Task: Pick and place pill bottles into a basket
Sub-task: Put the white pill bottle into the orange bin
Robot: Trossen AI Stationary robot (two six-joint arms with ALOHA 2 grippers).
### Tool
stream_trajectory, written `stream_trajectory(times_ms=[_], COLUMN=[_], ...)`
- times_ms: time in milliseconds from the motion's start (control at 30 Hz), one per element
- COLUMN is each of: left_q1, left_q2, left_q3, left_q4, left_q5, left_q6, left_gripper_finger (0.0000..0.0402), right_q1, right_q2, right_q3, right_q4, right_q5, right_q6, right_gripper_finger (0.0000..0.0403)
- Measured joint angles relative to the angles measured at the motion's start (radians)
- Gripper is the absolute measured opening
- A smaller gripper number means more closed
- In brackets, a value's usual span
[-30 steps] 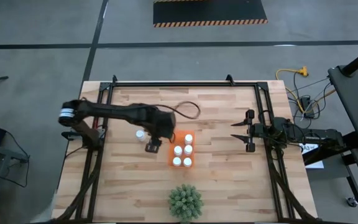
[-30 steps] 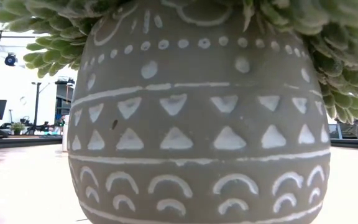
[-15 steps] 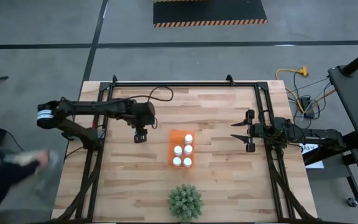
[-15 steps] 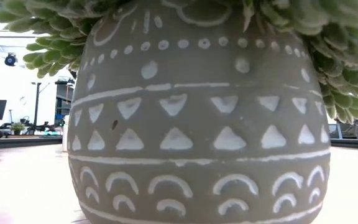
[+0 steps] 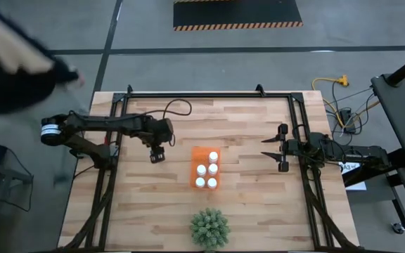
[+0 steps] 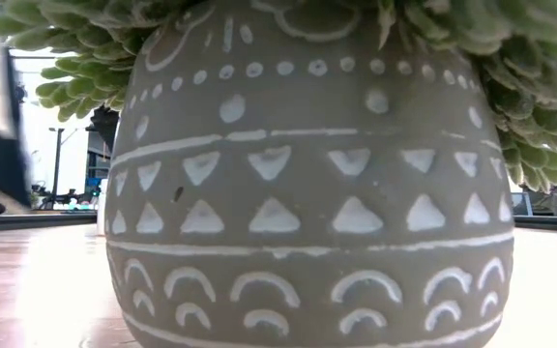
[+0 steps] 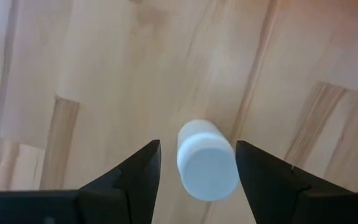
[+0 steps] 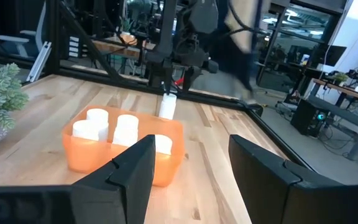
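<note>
From my station I see the left gripper (image 5: 157,156) hanging over the pale wooden slat table (image 5: 245,211), just to the left of the small bright orange rectangular basket (image 5: 196,152). Its two dark fingers (image 7: 143,177) are spread, and in the left wrist view one small white cylindrical pill bottle (image 7: 206,159) with a white cap stands upright on the wood between them, with a gap showing on either side, so the fingers do not touch it. In the high view that bottle is hidden under the gripper. The right wrist view shows the same bottle (image 8: 168,106) standing just beyond the far end of the basket (image 8: 117,163), directly under the left gripper (image 8: 174,79), outside the rim. Inside the basket I count five white-capped bottles (image 5: 211,169), standing upright in two columns towards the end nearest the green spiky round plant (image 5: 209,228); only the left part of the other end of the basket is bare orange floor. The plant sits at the near edge of the table, apart from the basket, and its grey pot with white painted triangles and arcs (image 6: 307,193) fills nearly the whole low view. The right gripper (image 5: 268,149) waits at the right side of the table, well apart from the basket, with its fingers (image 8: 129,171) spread and nothing between them. A blurred person (image 5: 13,63) in a dark sleeve shows beyond the table's far left corner.
</note>
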Motion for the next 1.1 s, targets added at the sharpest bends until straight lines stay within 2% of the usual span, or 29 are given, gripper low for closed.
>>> stream_trajectory(times_ms=[333, 1100], left_q1=[0.000, 0.000], left_q2=[-0.003, -0.005], left_q3=[-0.048, -0.024], left_q4=[0.011, 0.025], left_q5=[0.014, 0.005], left_q6=[-0.028, 0.003], left_gripper_finger=[0.0190, 0.0190], right_q1=[0.000, 0.000], right_q2=[0.000, 0.000], right_q3=[0.000, 0.000], right_q4=[0.000, 0.000], right_q5=[0.000, 0.000], right_q6=[0.000, 0.000], right_gripper_finger=[0.0194, 0.0194])
